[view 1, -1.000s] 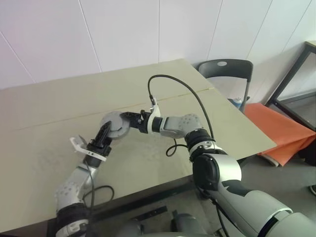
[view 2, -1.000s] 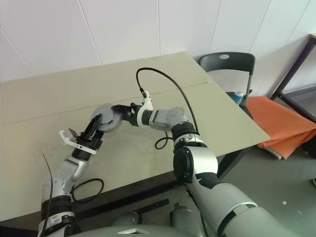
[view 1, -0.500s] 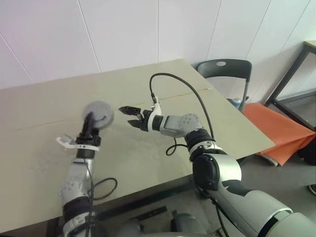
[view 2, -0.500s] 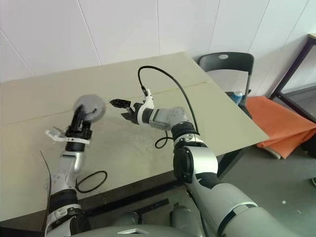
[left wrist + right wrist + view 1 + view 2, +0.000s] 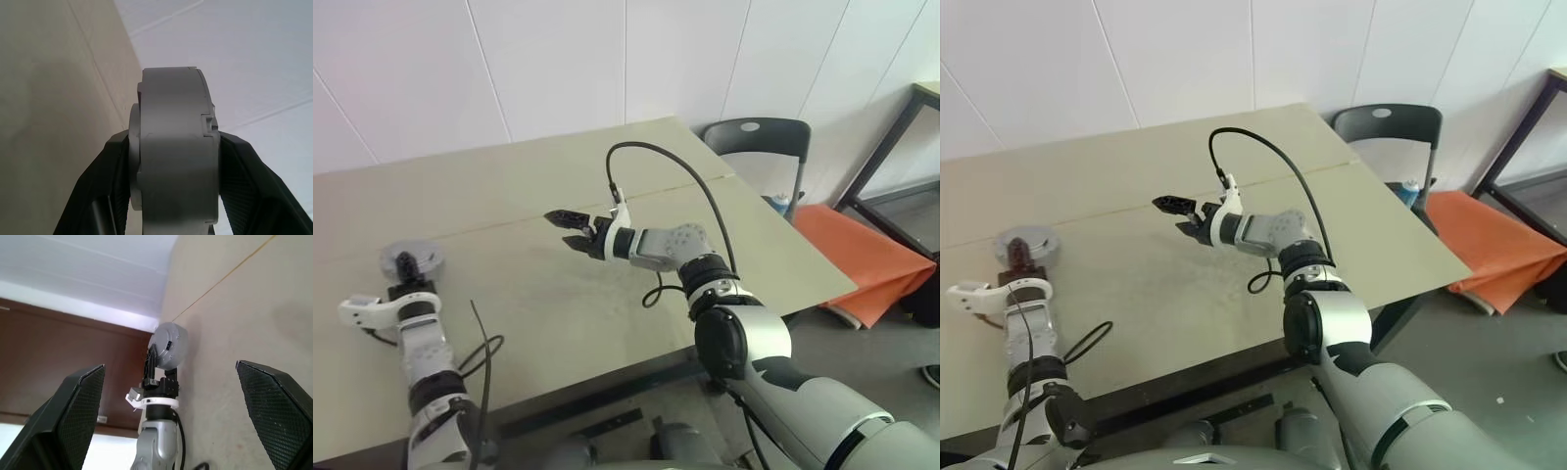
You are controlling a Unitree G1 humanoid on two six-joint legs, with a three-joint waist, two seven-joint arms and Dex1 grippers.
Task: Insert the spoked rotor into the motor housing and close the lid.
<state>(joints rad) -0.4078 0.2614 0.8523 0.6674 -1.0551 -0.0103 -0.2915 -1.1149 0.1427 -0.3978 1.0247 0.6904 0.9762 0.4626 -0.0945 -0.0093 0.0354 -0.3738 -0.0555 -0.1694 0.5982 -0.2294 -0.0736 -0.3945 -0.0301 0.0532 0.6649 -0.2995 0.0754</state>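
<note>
At the table's (image 5: 607,313) far left my left gripper (image 5: 406,262) is shut on a thick round grey puck (image 5: 426,257), which I take for the motor housing. In the left wrist view the puck (image 5: 173,161) stands edge-on, clamped between the two black fingers (image 5: 105,181). I cannot tell a lid apart from it, and the spoked rotor is out of view. My right gripper (image 5: 560,228) hangs open and empty over the middle of the table, pointing left toward the puck (image 5: 168,345), well apart from it.
A dark folding chair (image 5: 759,137) stands past the table's right corner, with an orange sheet (image 5: 862,255) on the floor beside it. Black cables (image 5: 656,289) (image 5: 484,352) loop by my right forearm and near the left arm. A seam (image 5: 509,227) crosses the tabletop.
Both grippers were on the puck a second ago. The right gripper opened and let go, staying in place. The left arm swung far left with the puck and turned it.
</note>
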